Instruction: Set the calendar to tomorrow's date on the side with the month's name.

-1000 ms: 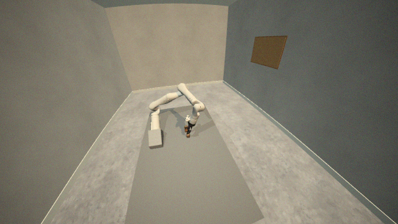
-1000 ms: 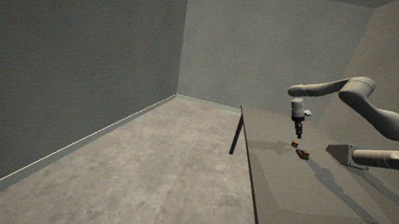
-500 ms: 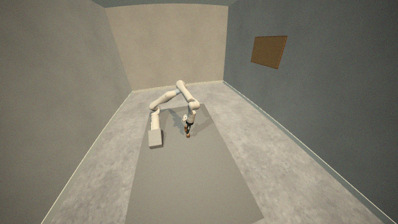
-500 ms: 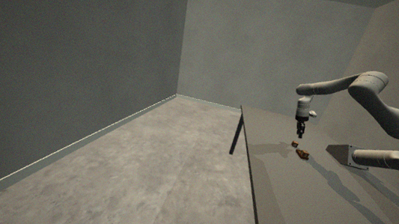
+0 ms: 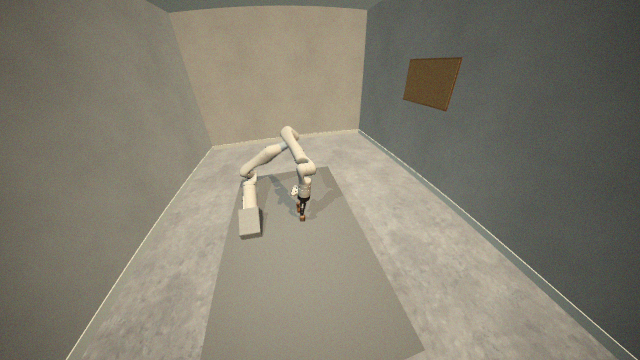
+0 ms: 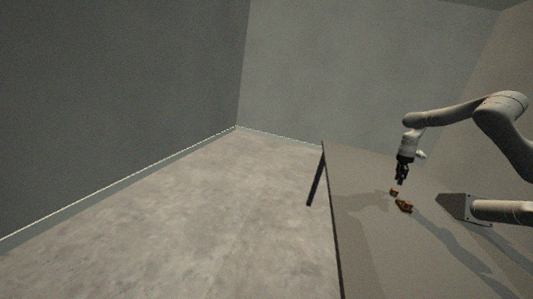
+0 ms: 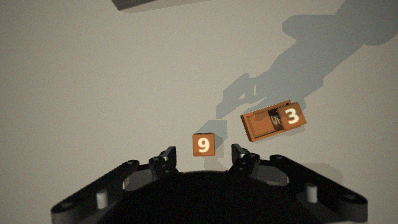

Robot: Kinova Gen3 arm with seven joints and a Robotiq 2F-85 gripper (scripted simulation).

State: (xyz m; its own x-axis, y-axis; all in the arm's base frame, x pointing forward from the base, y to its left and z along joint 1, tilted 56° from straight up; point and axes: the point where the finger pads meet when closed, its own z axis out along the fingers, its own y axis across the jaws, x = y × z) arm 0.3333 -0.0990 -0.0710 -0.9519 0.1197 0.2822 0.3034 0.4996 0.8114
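Observation:
A small orange cube showing a white 9 on top (image 7: 203,144) lies alone on the table, outside the tray; it also shows in the exterior view (image 6: 394,191). The orange tray (image 7: 265,122) lies flat to its right and holds the other cube, with a white 3 facing up (image 7: 292,116), at its right end; the left part of the tray is free. The tray also shows in the exterior view (image 6: 404,205). My gripper (image 7: 203,153) (image 6: 400,179) is open and points straight down, a little above the 9 cube, with a finger on each side of it in the wrist view. It holds nothing.
The arm's grey base block (image 6: 458,206) stands on the table to the right of the tray in the exterior view. The table's left edge (image 6: 334,218) runs well away from the cube. In the top view the arm (image 5: 300,165) hides most of the objects.

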